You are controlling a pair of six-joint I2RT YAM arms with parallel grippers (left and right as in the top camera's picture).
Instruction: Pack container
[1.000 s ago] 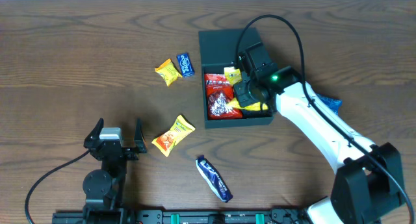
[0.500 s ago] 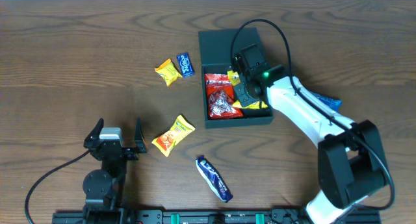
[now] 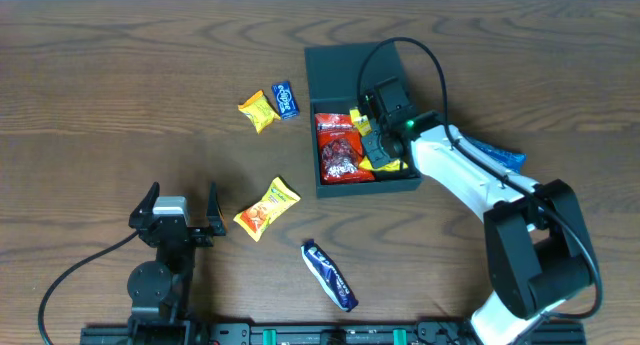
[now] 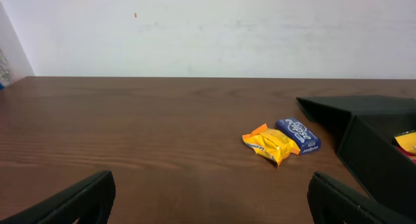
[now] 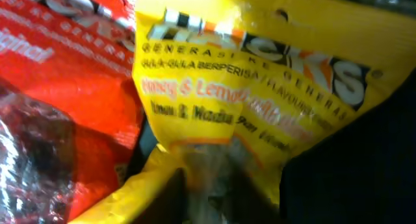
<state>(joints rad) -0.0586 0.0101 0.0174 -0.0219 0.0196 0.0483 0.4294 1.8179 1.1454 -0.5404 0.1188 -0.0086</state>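
Dark and matte, the container (image 3: 342,70) sits at about one o'clock from the middle of the wooden table (image 3: 120,75) in the overhead view, with its flat lid lying open toward twelve and its tray toward six. The tray holds red packets (image 3: 338,150) on its nine o'clock side and a yellow packet (image 3: 388,166) toward three. The right gripper (image 3: 368,137) reaches down into the tray between them, but from above I cannot tell whether its jaws are parted or closed. Its own camera shows only the yellow packet (image 5: 247,87) with printed lettering pressed close and a red packet (image 5: 65,68) at nine o'clock, which settles nothing either. The left gripper (image 3: 182,192) rests at seven o'clock with its jaws spread wide and nothing between them. Its camera shows what the overhead flattens: the container's (image 4: 374,146) upright side wall at three o'clock, plus a small yellow sweet (image 4: 268,145) touching a small blue sweet (image 4: 298,134). Only the overhead shows an orange-yellow packet (image 3: 266,207) just beside the left gripper, a blue bar (image 3: 330,275) at six o'clock, and a blue wrapper (image 3: 502,156) partly hidden by the right arm.
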